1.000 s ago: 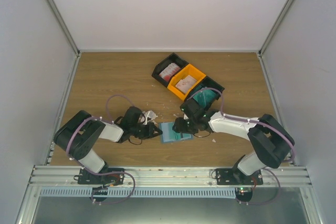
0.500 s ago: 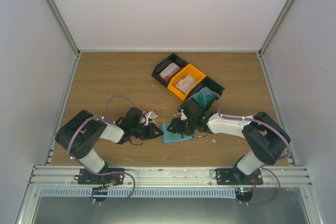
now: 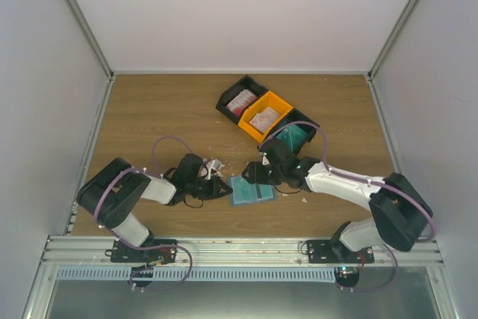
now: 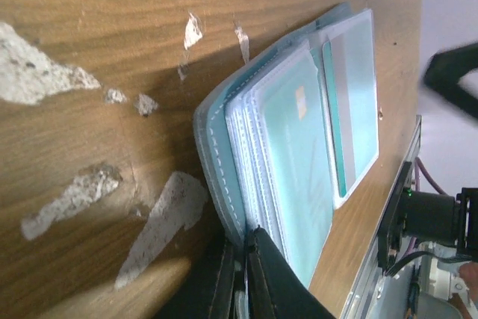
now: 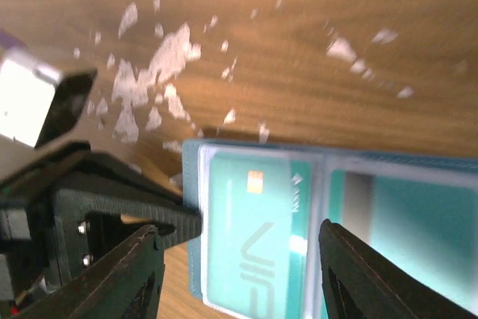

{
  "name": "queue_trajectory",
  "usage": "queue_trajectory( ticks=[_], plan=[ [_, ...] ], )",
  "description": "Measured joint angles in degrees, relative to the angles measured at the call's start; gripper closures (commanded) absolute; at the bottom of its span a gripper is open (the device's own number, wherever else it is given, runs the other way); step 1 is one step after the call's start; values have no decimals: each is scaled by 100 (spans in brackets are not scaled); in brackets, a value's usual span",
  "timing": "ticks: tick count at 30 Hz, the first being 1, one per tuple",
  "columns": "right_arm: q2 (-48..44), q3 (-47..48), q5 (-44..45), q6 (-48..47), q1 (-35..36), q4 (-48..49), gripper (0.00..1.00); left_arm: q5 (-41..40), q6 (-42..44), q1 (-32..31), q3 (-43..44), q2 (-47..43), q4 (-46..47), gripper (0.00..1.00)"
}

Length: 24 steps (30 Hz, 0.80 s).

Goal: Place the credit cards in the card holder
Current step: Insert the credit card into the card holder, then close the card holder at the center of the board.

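Observation:
The card holder (image 3: 251, 192) lies open on the wood like a book, light blue with clear sleeves. My left gripper (image 3: 222, 188) is shut on its left edge; in the left wrist view the black fingertips (image 4: 258, 259) pinch the stitched cover of the card holder (image 4: 224, 147). A teal credit card (image 5: 254, 237) with a gold chip sits in the left sleeve, and another teal card (image 4: 355, 102) shows in the right page. My right gripper (image 5: 239, 229) hovers open just above the holder (image 5: 336, 184), its fingers straddling the left page, holding nothing.
Three bins stand in a diagonal row behind: a black bin (image 3: 237, 99) with red-and-white cards, an orange bin (image 3: 267, 116) with whitish cards, and a black bin (image 3: 302, 137) with teal cards. White scraps (image 4: 45, 72) litter the wood near the holder.
My right gripper has opened wider and its arm has swung out to the right while staying over the holder. The left gripper has kept its pinch on the holder's edge.

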Motion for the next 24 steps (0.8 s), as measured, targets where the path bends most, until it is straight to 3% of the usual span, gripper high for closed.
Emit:
queue_trajectory(
  ticks=[3, 6, 11, 15, 24],
  plan=[
    [-378, 133, 651, -188, 2, -391, 38, -31, 35, -20, 0, -136, -201, 80],
    [-638, 146, 1255, -337, -13, -785, 37, -66, 85, -24, 0, -339, -457, 67],
    [-841, 13, 1585, -542, -50, -1075, 49, -120, 81, -35, 0, -708, -868, 53],
    [-837, -289, 1467, -590, -68, -1106, 55, -157, -66, -37, 0, -931, -1130, 47],
    [-837, -844, 1189, -494, -96, -1073, 58, -173, -498, -50, -44, -1008, -1123, 44]
  ],
)
